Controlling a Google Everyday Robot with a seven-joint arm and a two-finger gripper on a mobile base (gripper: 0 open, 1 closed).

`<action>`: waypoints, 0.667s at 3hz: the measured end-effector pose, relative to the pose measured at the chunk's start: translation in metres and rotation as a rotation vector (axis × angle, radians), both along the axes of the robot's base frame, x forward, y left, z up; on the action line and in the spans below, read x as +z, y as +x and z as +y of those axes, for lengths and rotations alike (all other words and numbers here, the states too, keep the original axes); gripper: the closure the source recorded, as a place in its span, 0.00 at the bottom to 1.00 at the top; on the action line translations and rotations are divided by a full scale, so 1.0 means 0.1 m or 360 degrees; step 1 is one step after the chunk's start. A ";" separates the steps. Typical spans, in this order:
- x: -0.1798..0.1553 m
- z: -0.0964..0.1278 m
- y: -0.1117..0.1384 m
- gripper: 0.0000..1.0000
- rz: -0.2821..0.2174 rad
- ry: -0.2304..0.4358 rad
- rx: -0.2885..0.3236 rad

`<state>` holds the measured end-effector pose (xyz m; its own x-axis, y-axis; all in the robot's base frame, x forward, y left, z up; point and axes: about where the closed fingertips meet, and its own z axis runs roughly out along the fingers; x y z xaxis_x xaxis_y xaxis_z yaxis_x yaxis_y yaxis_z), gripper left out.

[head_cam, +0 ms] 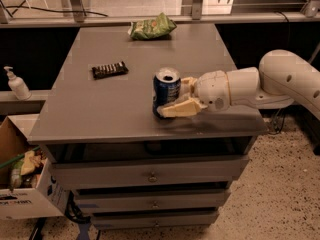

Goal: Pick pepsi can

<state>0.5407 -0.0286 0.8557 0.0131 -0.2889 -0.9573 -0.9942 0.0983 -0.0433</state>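
Pepsi can seen upright near the surface's front edge, right of centre | tool placed against it, grip cannot be told | reach judged done, lift not yet made
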 end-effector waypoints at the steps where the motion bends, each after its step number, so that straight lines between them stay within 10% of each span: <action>1: 0.21 0.02 0.13 1.00 -0.0039 0.0041 -0.0034; 2: 0.45 -0.02 0.26 1.00 -0.0089 0.0057 -0.0080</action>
<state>0.5663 -0.0310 0.9010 0.0528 -0.2564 -0.9651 -0.9841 0.1506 -0.0939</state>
